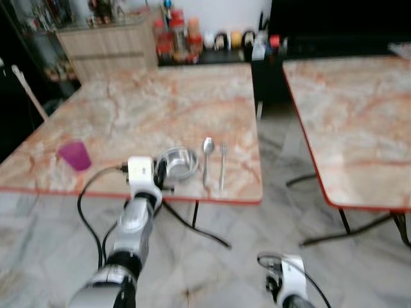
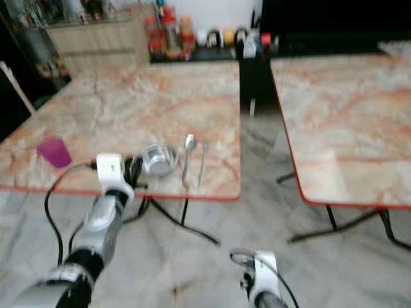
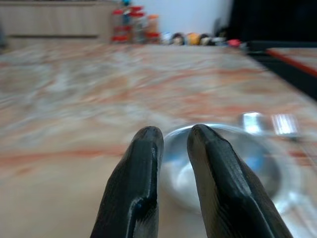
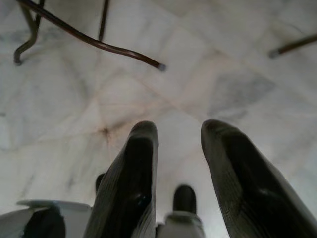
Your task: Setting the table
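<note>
**Polished stone, bright steel, ribbed black fingers**

The counter (image 1: 160, 102) has a smooth marble-patterned top in pink, cream and rust veins, faintly glossy, edged with a thin red strip. The bowl (image 1: 178, 162) is shiny bare metal and mirrors its surroundings; the spoon (image 1: 207, 149) and fork (image 1: 223, 160) beside it are the same bright metal. The cup (image 1: 75, 154) looks like translucent purple plastic. The left hand (image 3: 171, 136) has matt black fingers (image 3: 136, 188) with a fine ribbed texture; the right hand (image 4: 178, 131) has the same finish. The floor (image 1: 244, 256) is glossy grey-white marble-look tile. The cabinet (image 1: 106, 45) shows pale wood grain.
</note>
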Robot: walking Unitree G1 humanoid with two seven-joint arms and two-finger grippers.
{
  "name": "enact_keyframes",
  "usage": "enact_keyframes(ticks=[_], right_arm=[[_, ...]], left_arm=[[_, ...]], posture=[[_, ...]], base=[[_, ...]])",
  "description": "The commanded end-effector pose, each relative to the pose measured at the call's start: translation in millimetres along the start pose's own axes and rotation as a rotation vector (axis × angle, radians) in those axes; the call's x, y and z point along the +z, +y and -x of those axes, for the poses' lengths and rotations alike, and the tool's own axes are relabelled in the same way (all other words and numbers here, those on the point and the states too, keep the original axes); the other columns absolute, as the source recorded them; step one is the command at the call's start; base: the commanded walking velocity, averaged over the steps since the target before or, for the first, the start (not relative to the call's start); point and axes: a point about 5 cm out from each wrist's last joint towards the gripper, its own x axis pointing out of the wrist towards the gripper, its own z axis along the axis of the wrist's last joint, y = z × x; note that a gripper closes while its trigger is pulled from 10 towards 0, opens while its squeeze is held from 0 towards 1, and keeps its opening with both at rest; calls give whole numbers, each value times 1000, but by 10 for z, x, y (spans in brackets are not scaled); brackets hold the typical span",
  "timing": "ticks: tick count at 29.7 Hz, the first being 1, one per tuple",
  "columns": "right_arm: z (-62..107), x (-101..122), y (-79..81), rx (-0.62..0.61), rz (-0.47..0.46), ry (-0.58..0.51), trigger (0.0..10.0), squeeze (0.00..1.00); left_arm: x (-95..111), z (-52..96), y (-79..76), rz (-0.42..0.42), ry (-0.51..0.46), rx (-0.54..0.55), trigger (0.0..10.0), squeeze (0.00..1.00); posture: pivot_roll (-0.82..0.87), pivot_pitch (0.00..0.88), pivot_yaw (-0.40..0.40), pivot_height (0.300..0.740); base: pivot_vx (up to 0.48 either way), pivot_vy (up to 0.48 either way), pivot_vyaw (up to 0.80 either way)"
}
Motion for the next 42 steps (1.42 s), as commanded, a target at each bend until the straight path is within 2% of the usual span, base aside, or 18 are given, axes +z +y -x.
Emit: enact_keyframes(ticks=[1,5,13,14,24,31,38,41,42], right_arm=[[-17,32,72,19,4,-6,10000,0],[-19,38,75,20,4,-7,10000,0],[-17,27,87,24,6,-4,10000,0],[-17,23,90,25,7,-2,10000,0],[-18,24,95,25,10,-1,10000,0],[-18,21,101,26,8,-1,10000,0],[-15,6,102,24,4,2,10000,0],[-13,-3,102,24,4,5,10000,0],[-12,-5,102,25,5,5,10000,0]], left_arm=[[53,-21,85,6,-15,32,10000,0],[46,-28,83,2,-1,29,10000,0],[50,-42,83,32,10,27,10000,0],[38,-57,92,41,38,29,10000,1000],[6,-60,-9,73,65,-55,10000,1000],[-20,-61,-108,54,97,-123,10000,1000],[-31,-57,-125,68,107,-143,10000,1000],[-28,-63,-121,49,114,-134,10000,1000],[-26,-66,-120,49,115,-129,10000,0]], posture=[[2,0,88,740],[3,0,88,740],[3,0,88,740],[3,0,88,740],[3,0,89,740],[4,0,92,740],[3,0,97,740],[5,0,97,740],[5,0,97,740]], base=[[349,0,0],[315,0,0],[0,0,0],[0,0,0],[0,0,0],[0,0,0],[0,0,0],[0,0,0],[0,0,0]])
